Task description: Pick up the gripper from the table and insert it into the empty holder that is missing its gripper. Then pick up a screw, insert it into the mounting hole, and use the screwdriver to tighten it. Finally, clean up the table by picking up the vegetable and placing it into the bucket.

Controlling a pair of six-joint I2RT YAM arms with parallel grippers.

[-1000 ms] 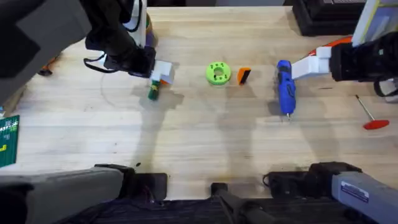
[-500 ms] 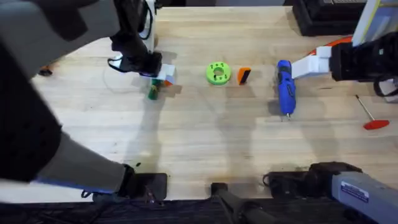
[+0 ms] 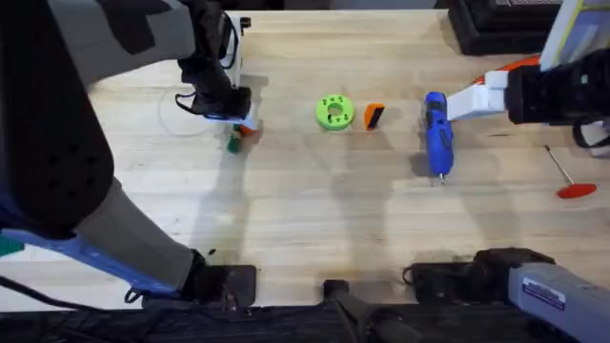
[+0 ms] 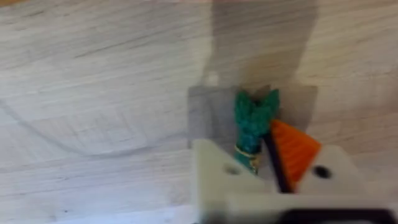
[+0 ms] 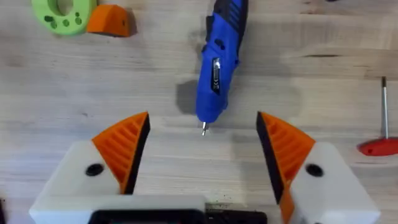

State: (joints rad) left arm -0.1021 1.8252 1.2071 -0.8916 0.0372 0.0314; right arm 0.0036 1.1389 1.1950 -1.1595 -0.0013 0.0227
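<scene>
The left arm reaches far over the tabletop's left half, its tool (image 3: 238, 119) pointing down with one orange pad against the vegetable (image 3: 233, 143); whether it grips, I cannot tell. The right tool (image 5: 202, 152) points mostly down near the right edge, pads spread wide, empty, facing the screwdriver (image 3: 437, 133).

- Overhead is looking down and forward over the counter (image 3: 315, 219).
- Wrist cameras are hovering close — the right one is sharing the screwdriver (image 5: 216, 68) with overhead.
</scene>
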